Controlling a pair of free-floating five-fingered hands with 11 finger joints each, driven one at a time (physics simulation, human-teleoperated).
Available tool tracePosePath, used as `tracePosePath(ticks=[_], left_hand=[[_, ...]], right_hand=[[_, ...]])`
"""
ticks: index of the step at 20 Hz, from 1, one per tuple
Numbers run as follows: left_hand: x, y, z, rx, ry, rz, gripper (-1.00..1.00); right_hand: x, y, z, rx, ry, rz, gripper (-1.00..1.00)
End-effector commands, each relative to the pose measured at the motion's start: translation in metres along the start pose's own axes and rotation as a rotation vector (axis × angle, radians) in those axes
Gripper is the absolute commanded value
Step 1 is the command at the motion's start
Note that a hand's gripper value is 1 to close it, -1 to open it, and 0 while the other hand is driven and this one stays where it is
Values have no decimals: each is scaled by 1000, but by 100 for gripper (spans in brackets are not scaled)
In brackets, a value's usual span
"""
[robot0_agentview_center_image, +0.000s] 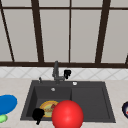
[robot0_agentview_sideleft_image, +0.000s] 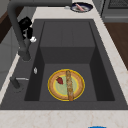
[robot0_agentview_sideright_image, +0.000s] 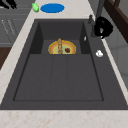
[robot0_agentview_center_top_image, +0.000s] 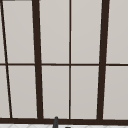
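- Right hand (robot0_agentview_center_image: 67, 73) hovers just beside the faucet (robot0_agentview_center_image: 56, 71), fingers curled, holding nothing.
- Left hand (robot0_agentview_center_image: 38, 114) hangs at the sink (robot0_agentview_center_image: 90, 100) front edge, near the plate (robot0_agentview_center_image: 48, 108); grip unreadable.

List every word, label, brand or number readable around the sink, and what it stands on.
None can be read. The plate in the sink bears a coloured pattern without lettering; the faucet by the right hand, the blue plate and the red ball are unmarked.
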Motion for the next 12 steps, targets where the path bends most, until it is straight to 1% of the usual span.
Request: tracePosePath(ticks=[1,8,9,10,12], left_hand=[[0,0,0,0,0,0,0],[0,0,0,0,0,0,0],[0,0,0,0,0,0,0],[0,0,0,0,0,0,0],[0,0,0,0,0,0,0]], right_hand=[[-1,14,-6,-18,8,-1,100],[-4,21,-7,-36,2,-27,100],[-6,23,-6,-43,0,-36,100],[-11,24,-5,-51,-10,-60,100],[-18,28,-4,-83,-30,-93,100]])
